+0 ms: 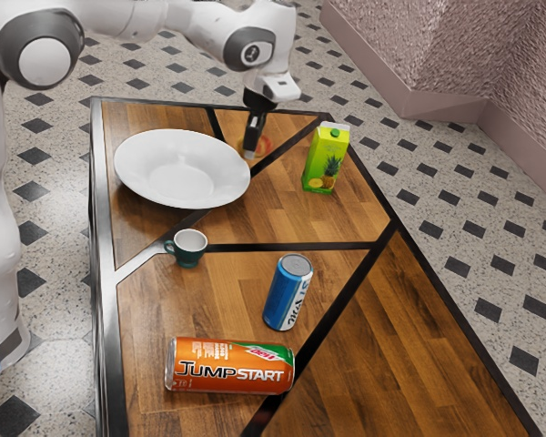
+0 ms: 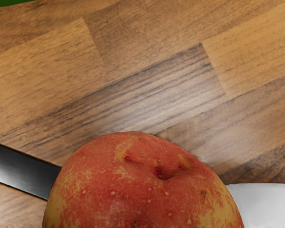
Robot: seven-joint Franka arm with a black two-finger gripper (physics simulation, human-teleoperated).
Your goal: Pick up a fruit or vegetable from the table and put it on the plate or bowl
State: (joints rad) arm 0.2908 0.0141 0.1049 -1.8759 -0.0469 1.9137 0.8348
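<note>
A red-yellow apple (image 1: 265, 144) lies on the wooden table (image 1: 409, 346) just off the far right rim of the white plate (image 1: 181, 167). My black gripper (image 1: 252, 148) is lowered straight down onto it and hides most of the fruit in the exterior view. In the wrist view the apple (image 2: 142, 185) looms large directly under my hand, stem dimple facing up, with a bit of the plate's rim (image 2: 266, 204) beside it. The plate holds nothing.
A green juice carton (image 1: 324, 159) stands to the exterior view's right of the apple. Nearer the front are a small green cup (image 1: 188, 247), an upright blue can (image 1: 288, 291) and an orange can (image 1: 229, 365) on its side. Black inlay strips (image 2: 19, 173) cross the tabletop.
</note>
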